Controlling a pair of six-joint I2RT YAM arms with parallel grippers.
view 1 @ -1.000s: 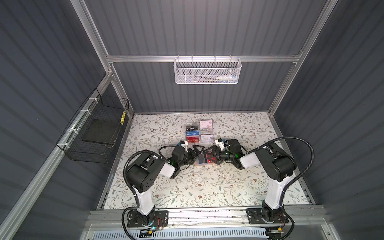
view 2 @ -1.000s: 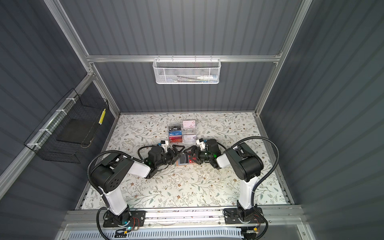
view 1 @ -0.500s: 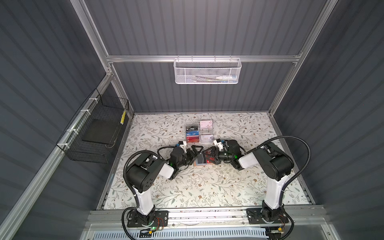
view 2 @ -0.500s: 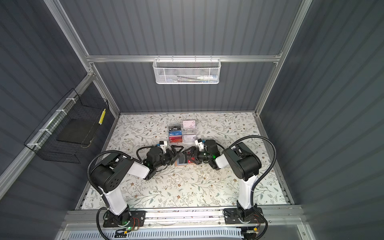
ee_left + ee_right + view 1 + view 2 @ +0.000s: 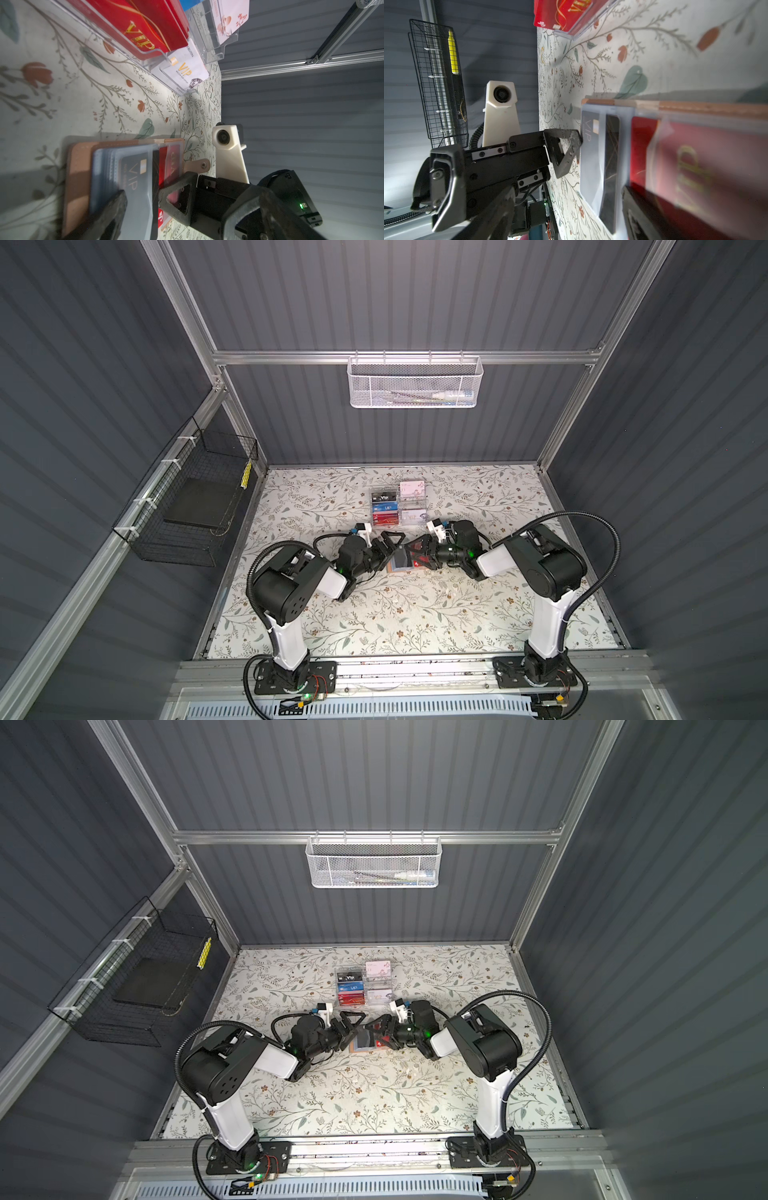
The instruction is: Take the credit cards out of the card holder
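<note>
The peach-tan card holder (image 5: 395, 570) lies open on the floral table between both grippers. Its left page of clear sleeves shows a dark VIP card (image 5: 135, 174). A red VIP card (image 5: 685, 162) sits in the sleeve of the right page. My left gripper (image 5: 390, 549) is open, its lower finger (image 5: 112, 212) resting on the left-page sleeves and the other finger up in the air. My right gripper (image 5: 417, 556) comes in from the opposite side, open. One finger (image 5: 643, 214) lies over the red card's sleeve, and nothing is clamped between the jaws.
A clear acrylic tiered rack (image 5: 399, 508) with several VIP cards stands just behind the holder. A white mesh basket (image 5: 415, 383) hangs on the back wall. A black wire basket (image 5: 195, 506) hangs on the left wall.
The right arm has edged slightly toward the holder and its jaws look a little narrower. The left arm and the holder have not visibly moved.
</note>
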